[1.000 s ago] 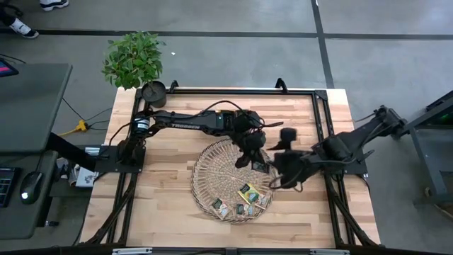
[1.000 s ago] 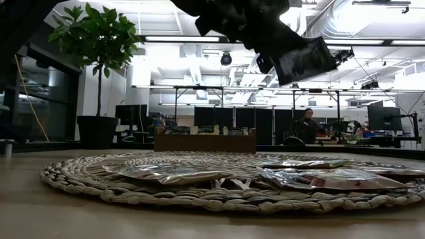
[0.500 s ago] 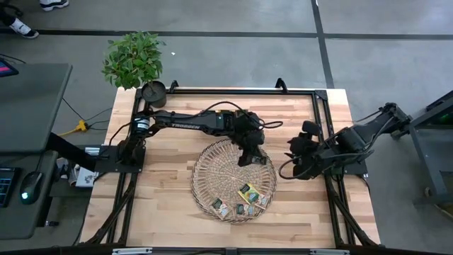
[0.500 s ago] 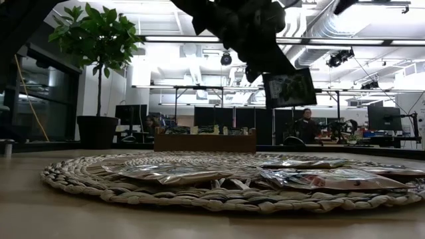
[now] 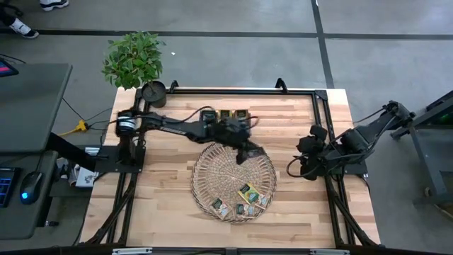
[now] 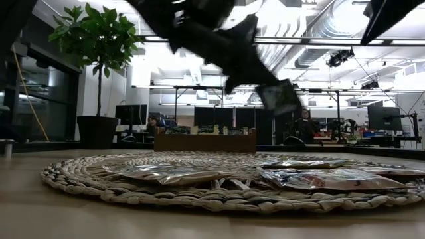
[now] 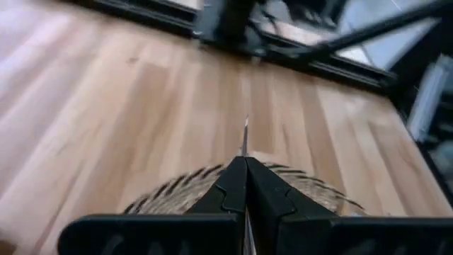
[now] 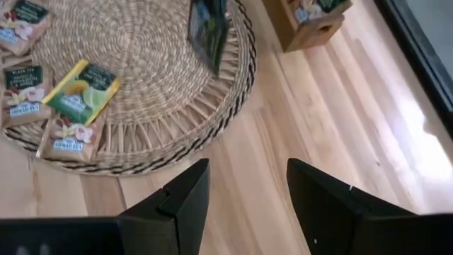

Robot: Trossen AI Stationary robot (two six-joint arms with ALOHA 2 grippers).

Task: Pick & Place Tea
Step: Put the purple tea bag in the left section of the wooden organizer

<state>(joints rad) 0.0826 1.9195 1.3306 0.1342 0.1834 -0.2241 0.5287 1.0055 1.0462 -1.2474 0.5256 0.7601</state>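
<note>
Left hand [image 5: 249, 150] is clenched on one dark tea sachet [image 6: 279, 97], dangling it edge-down above the far rim of the woven tray [image 5: 212, 177], likely mid-carry to the wooden box [image 5: 226, 115] just beyond. More sachets [image 5: 248, 198] lie flat on the tray's near side, waiting. Right hand [image 5: 309, 152] hangs released, off the tray's right. Versus a second ago: right arm has pulled back, left swung toward the box.
</note>
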